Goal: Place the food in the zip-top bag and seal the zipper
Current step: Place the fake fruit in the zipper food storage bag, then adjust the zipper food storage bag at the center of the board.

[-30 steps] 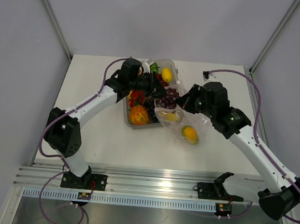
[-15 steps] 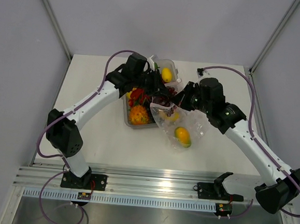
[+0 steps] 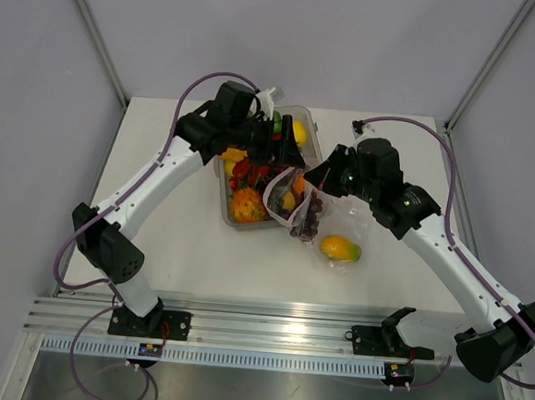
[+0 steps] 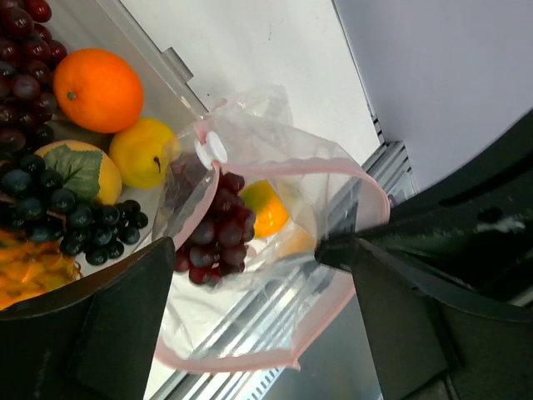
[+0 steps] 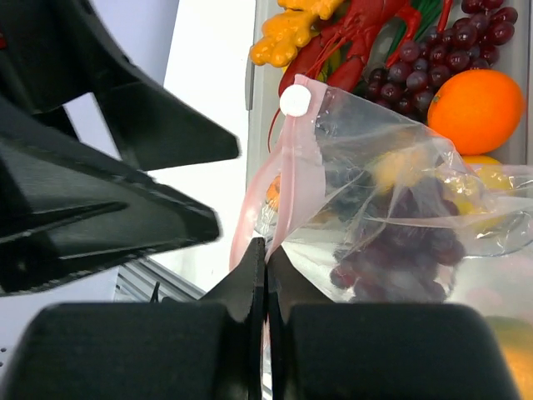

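The zip-top bag point(image 3: 326, 225) hangs open from my right gripper point(image 3: 310, 179), which is shut on its pink zipper point(image 5: 280, 208) strip beside the white slider point(image 5: 295, 101). Purple grapes point(image 3: 308, 218) and a yellow-orange mango point(image 3: 340, 248) lie inside the bag; the grapes point(image 4: 213, 238) show through the mouth in the left wrist view. My left gripper point(image 3: 285, 151) hovers over the bag mouth, open point(image 4: 246, 252) and holding nothing. More food, an orange point(image 4: 98, 89), a lemon point(image 4: 141, 152) and dark grapes point(image 4: 75, 218), sits in the tray.
The rigid clear tray point(image 3: 223, 199) stands left of the bag and under the left arm, also holding a red lobster point(image 5: 354, 40) and an orange pineapple-like toy point(image 3: 247, 204). An aluminium rail point(image 3: 267, 328) runs along the near table edge.
The left gripper opened above the bag mouth and the purple grapes dropped into the bag. The bag sagged lower under the right gripper, which kept its grip.
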